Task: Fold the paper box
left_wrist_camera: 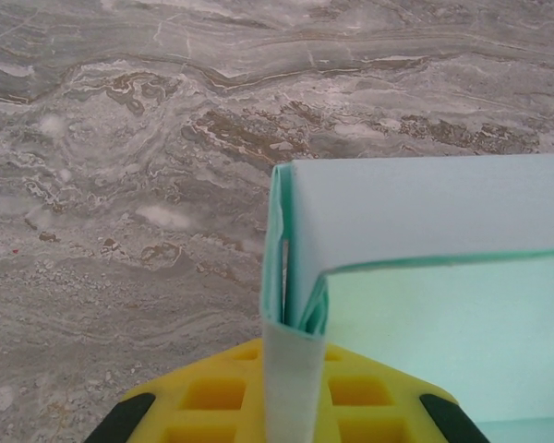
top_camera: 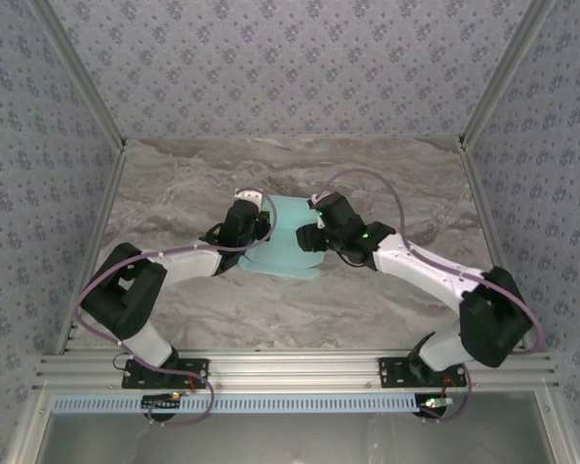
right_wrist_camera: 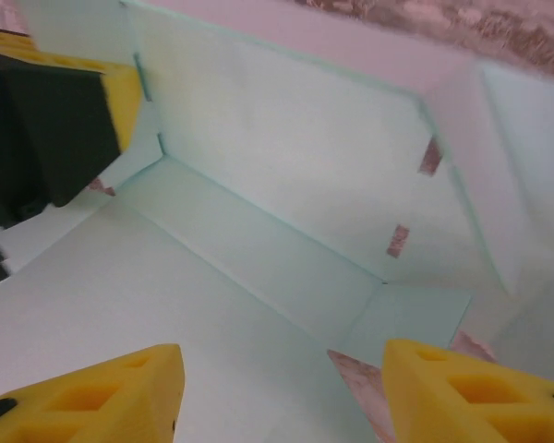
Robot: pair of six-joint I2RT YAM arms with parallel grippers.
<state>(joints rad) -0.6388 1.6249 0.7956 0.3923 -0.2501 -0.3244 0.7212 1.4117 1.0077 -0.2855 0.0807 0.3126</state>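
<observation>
Sitting in left pincer [left_wrist_camera: 291, 380], paper box [left_wrist_camera: 425, 221]

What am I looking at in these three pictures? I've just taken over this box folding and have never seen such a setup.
Two robot arms are bolted at the near edge of a marble table. The overhead picture looks down from behind them. The other two pictures come from a camera on each wrist, so the yellow tips there are that arm's own fingers. Between the arms is a pale cyan paper box, partly folded, with some walls already standing. The left hand is shut on a thin flap at a corner of the box. The right hand is open over the inside of the box and grips nothing.
</observation>
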